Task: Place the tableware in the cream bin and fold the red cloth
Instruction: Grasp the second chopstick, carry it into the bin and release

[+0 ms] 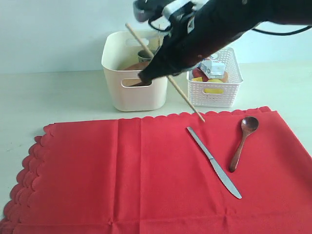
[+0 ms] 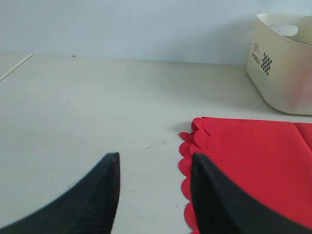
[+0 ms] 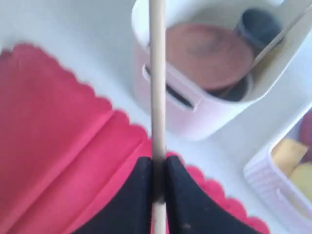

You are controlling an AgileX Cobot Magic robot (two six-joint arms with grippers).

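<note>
Roughly halfway, by my guess: one wooden chopstick [image 1: 187,100] held up right by the cream bin [image 1: 134,95]

The right fingers [image 3: 141,195] are pinched shut on it. The plate [image 3: 207,53] and cup [image 3: 258,24] are already inside, while the knife [image 1: 214,163] and spoon [image 1: 242,142] lie on the unfolded red cloth [image 1: 122,170]. The left fingers [image 2: 92,195] are apart and empty.

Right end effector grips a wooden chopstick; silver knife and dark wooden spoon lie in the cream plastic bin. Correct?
No. The exterior view shows the silver knife and dark wooden spoon on the red scalloped cloth; the right end effector does grip the wooden chopstick.
</note>
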